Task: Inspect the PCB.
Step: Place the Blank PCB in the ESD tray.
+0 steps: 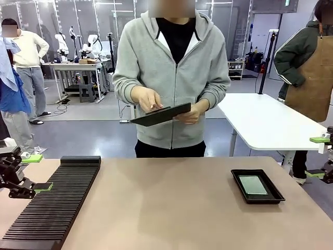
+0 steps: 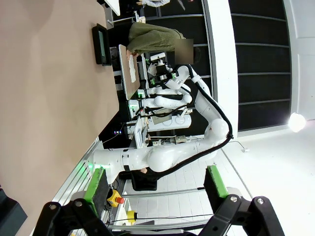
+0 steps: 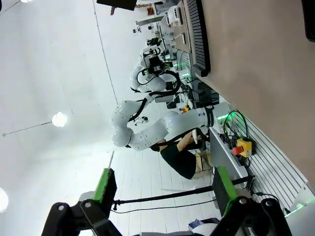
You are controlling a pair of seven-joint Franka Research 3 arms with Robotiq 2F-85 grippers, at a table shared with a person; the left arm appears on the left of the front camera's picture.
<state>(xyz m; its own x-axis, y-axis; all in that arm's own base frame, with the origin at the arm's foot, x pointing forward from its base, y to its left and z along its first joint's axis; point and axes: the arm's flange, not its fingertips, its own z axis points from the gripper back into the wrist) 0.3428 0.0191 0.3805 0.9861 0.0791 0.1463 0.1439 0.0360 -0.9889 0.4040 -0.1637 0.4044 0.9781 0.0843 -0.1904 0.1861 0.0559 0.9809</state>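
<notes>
- My left end effector point(image 1: 31, 173) sits at the left edge of the desk point(image 1: 166, 208), its jaws spread wide with nothing between them; one green pad point(image 1: 43, 186) shows over the left edge of the slotted black rack's far half.
- In my left wrist view the same left end effector point(image 2: 156, 184) shows both green-padded fingers point(image 2: 96, 183) far apart, only open air between them.
- My right end effector point(image 1: 322, 156) is at the right edge of the front view, beyond the desk's corner, jaws wide and empty.
- In my right wrist view the right end effector point(image 3: 162, 189) has its two fingers point(image 3: 105, 184) spread, holding nothing.
- The PCB point(image 1: 253, 184) lies flat inside the shallow black tray point(image 1: 257, 186) on the right part of the desk, well apart from both of my end effectors.
- In the left wrist view the tray point(image 2: 102, 44) appears far across the desk point(image 2: 49, 98), with the pale PCB point(image 2: 103, 43) in it.
- The person point(image 1: 171, 78) in a grey hoodie stands at the far side and holds a dark flat clipboard point(image 1: 160, 115) tilted in both hands, above the desk's far edge.
- The rack point(image 3: 198, 34) also shows in my right wrist view, on the desk's far part.
</notes>
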